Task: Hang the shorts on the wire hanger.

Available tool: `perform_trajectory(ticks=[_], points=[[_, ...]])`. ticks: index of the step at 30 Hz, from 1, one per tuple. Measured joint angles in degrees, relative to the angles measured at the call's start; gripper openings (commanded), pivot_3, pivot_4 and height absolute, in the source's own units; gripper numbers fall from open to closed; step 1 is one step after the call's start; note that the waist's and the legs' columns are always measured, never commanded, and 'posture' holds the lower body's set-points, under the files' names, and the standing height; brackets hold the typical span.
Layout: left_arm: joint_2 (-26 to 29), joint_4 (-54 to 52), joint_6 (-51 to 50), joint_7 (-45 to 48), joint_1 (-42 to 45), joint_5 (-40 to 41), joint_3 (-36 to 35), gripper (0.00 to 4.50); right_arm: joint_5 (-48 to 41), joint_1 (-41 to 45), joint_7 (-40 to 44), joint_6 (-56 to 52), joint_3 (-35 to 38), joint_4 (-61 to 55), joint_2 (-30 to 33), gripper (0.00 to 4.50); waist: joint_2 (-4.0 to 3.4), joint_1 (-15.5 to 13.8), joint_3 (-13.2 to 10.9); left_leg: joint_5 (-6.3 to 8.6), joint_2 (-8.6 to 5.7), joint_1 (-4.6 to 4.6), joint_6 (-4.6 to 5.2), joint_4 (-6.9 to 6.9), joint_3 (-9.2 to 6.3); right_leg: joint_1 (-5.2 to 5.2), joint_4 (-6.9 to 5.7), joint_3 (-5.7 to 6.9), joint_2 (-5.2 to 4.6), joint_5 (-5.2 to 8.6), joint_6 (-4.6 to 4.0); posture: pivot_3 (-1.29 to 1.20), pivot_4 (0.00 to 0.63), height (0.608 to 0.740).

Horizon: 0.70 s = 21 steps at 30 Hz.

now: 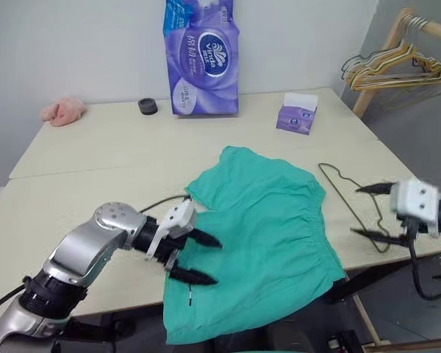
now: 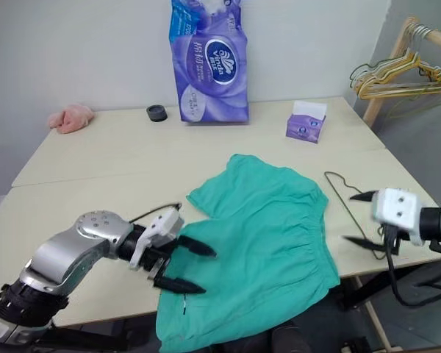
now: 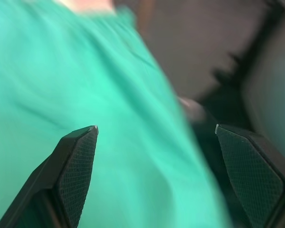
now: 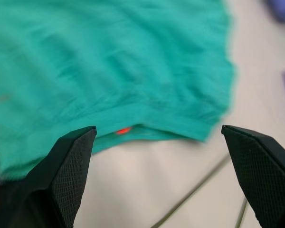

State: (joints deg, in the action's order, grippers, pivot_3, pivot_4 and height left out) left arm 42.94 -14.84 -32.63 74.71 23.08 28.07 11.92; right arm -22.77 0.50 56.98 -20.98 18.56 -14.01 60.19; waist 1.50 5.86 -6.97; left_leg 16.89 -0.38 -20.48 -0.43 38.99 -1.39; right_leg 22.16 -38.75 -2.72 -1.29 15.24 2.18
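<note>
The teal-green shorts [image 1: 261,235] lie flat on the table's near half, their lower edge hanging over the front edge. The thin dark wire hanger [image 1: 345,193] lies on the table just right of the waistband. My left gripper [image 1: 203,259] hovers open over the shorts' left side, nothing between its fingers. At the table's right edge my right gripper [image 1: 367,212] stands open beside the hanger, holding nothing. The right wrist view shows the shorts' waistband [image 4: 147,121] and a stretch of hanger wire [image 4: 190,194].
A purple tissue pack [image 1: 202,62] stands at the back, with a small black disc [image 1: 148,106], a pink cloth lump [image 1: 62,110] and a small purple tissue box [image 1: 297,114]. A rack with yellow and beige hangers [image 1: 397,66] stands far right.
</note>
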Motion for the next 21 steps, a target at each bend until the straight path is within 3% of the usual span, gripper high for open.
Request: perform_trajectory(ticks=[5, 10, 14, 21], points=[[-10.82, 4.67, 7.22, -10.45, 5.80, -6.05, 0.20, 4.21, 0.70, -1.50, -16.97, -19.19, 1.64, 0.97, -10.29, 4.50, 0.02, -0.14, 0.12, 0.00, -0.03, -0.10, 0.00, 0.00, 0.04, 0.08, 0.01, -0.15, -0.02, -0.08, -0.05, -0.21, 0.070, 0.740], [-14.99, 7.99, 11.47, -12.44, 7.55, -9.44, 2.73, 4.21, 2.91, 3.92, -27.59, -27.84, 1.07, 6.17, -15.73, 4.50, -0.28, 1.46, 0.28, 0.00, -0.02, -0.14, 0.00, -0.07, 0.31, 0.13, -0.02, -0.69, 0.11, -0.05, 0.01, -0.23, 0.072, 0.740], [-16.01, 10.97, 14.32, -11.67, 8.89, -11.48, 4.08, 4.21, 5.75, 9.93, -30.10, -27.44, -0.99, 14.27, -16.13, 4.50, -0.29, 2.57, 0.28, 0.01, -0.01, -0.17, 0.01, -0.07, 0.33, 0.14, 0.06, -0.72, 0.15, -0.05, 0.03, -0.23, 0.073, 0.740], [-17.99, 10.91, 14.98, -11.55, 9.70, -12.22, 5.31, 4.21, 6.92, 14.56, -27.23, -26.58, -4.50, 23.50, -16.02, 4.50, -0.29, 3.54, 0.28, 0.01, -0.02, -0.21, 0.01, -0.07, 0.37, 0.14, 0.16, -0.80, 0.13, -0.09, 0.12, -0.22, 0.073, 0.740]])
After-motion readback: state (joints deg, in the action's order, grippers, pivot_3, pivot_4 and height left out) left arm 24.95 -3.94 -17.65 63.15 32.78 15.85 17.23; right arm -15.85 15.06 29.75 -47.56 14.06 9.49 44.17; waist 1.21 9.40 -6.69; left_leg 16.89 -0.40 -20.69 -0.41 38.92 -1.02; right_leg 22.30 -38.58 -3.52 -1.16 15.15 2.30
